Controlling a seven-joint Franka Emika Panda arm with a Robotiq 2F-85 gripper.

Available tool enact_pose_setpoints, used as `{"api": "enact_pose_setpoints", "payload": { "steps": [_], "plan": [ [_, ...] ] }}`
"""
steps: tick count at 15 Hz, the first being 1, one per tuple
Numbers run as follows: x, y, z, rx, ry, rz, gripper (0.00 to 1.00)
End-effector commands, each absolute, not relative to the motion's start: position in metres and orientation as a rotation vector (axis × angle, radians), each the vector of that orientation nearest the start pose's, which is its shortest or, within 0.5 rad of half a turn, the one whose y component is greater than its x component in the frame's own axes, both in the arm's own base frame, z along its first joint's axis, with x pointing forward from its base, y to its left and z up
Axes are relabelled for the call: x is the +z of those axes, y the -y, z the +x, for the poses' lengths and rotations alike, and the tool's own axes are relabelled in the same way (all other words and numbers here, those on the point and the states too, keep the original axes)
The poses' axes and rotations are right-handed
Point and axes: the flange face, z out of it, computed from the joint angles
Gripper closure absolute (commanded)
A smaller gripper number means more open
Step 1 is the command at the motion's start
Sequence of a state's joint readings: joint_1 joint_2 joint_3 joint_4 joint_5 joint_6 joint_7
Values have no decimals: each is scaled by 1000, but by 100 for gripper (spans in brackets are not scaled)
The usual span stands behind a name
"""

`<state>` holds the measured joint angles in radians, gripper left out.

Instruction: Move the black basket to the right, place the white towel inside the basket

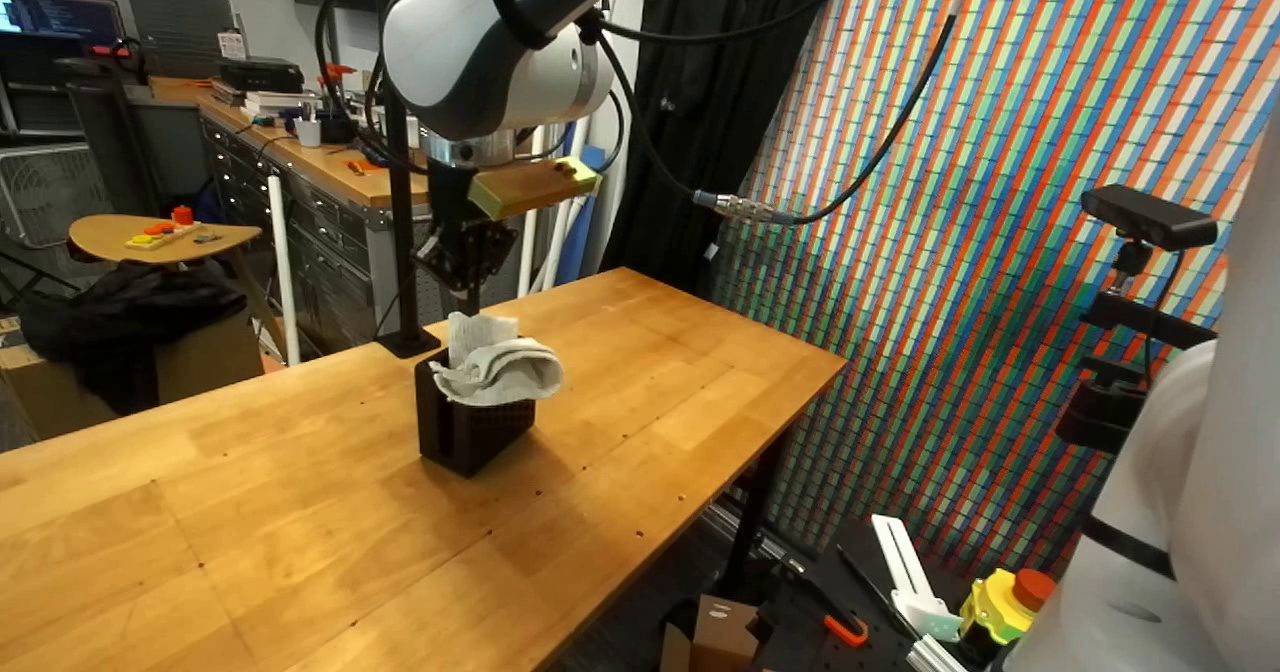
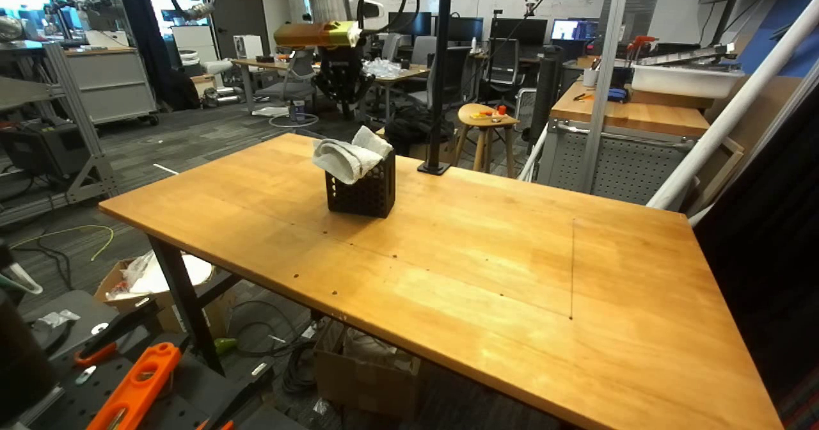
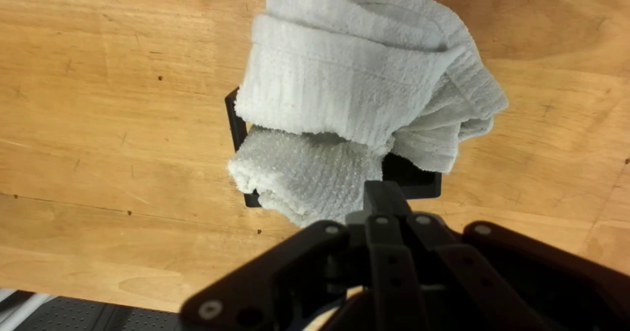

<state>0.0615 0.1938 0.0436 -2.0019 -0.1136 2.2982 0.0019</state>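
The black basket [image 2: 361, 194] stands upright on the desk [image 2: 473, 283], closer to the long edge that carries the black post [image 2: 440, 78] than to the opposite long edge. The white towel [image 3: 339, 84] sits bunched over its mouth, with a thick fold spilling past the rim on the side away from that post. In an exterior view the end effector [image 2: 349, 115] hangs above the cloth, a slim gap showing, and the wrist view has its fingers [image 3: 386, 198] together with nothing gripped. The step in hand looks to be settling the towel properly inside; whether the basket is far enough right I cannot judge. To do it well, I would use the joined fingers as a blunt pusher, over the middle of the mouth rather than by the rim, where a dark gap shows at one corner. The spilling fold is best coaxed back first toward the post's long edge, then pressed straight down in short, light strokes (a hard sideways shove could slide or tip the basket, which is probably light). Lifting straight up afterwards, slowly, should stop the nubbly cloth from catching on the tips. If resting in the mouth already counts as inside, a clean vertical retreat is the safer choice.
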Motion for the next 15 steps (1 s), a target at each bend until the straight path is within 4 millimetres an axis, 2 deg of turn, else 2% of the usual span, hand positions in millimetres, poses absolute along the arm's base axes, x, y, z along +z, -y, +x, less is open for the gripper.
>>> {"api": "enact_pose_setpoints", "payload": {
  "steps": [1, 11, 15],
  "plan": [
    [371, -54, 593, -174, 244, -3198, 100],
    [339, -20, 604, -120, 157, -3186, 100],
    [330, -19, 612, -129, 112, -3156, 100]
  ]
}}
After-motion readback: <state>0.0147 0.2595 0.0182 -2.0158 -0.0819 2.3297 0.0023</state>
